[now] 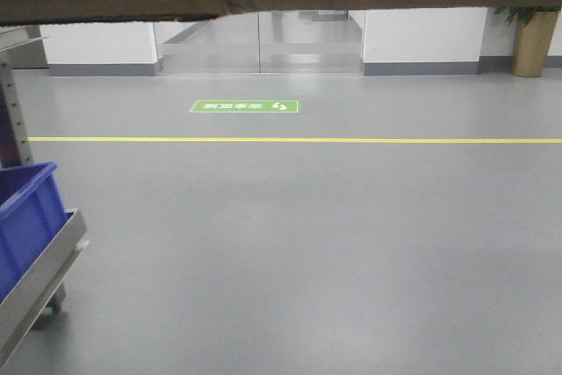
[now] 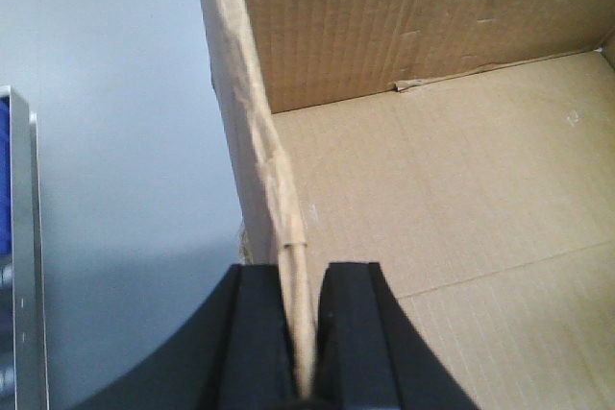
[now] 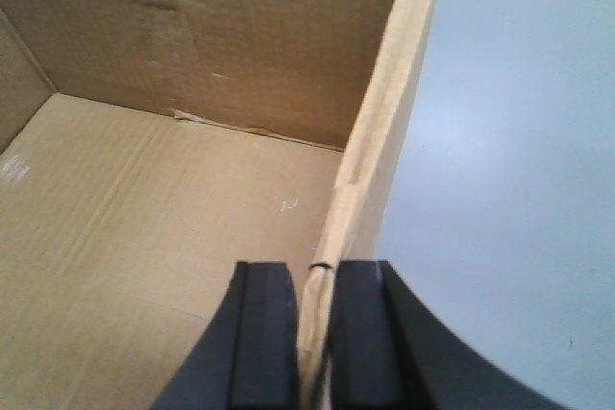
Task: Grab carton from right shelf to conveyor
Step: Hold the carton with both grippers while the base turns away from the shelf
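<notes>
at the far left of my front view the shelf (image 1: 44, 274) is cut off; only its steel rail and a corner of a blue bin (image 1: 26, 212) show. my left hand (image 2: 306, 280) is clamped on the left wall of the carton (image 2: 432, 189), with the cardboard edge pinched between the fingers. the carton is held up over the grey floor (image 1: 307, 243), and its underside hides the top of the front view. my right hand (image 3: 314, 280) pinches the right wall the same way. both hands are cut off at the frame bottom.
</notes>
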You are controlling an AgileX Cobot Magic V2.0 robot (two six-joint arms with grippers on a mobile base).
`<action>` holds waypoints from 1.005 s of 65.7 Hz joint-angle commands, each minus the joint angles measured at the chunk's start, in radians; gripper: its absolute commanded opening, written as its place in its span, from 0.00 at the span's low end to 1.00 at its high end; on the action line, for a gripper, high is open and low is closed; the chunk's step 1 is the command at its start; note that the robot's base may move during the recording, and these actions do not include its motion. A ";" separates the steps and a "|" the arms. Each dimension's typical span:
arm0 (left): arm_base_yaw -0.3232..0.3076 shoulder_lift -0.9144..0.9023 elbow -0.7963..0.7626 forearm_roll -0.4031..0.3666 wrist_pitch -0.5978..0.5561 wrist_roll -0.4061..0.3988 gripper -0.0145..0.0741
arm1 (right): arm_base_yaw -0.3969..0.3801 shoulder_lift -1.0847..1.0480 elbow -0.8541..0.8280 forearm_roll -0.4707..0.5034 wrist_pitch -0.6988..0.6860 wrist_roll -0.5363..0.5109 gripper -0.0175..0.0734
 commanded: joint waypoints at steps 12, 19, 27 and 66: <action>-0.009 -0.013 -0.006 -0.035 -0.040 0.007 0.15 | 0.000 -0.010 0.000 0.003 -0.060 -0.020 0.11; -0.009 -0.013 -0.006 -0.035 -0.042 0.007 0.15 | 0.000 -0.010 0.000 0.003 -0.069 -0.020 0.11; -0.009 -0.013 -0.006 -0.025 -0.042 0.007 0.15 | 0.000 -0.010 0.000 0.003 -0.075 -0.020 0.11; -0.009 -0.013 -0.006 0.006 -0.042 0.007 0.15 | 0.000 -0.006 0.000 0.003 -0.079 -0.020 0.11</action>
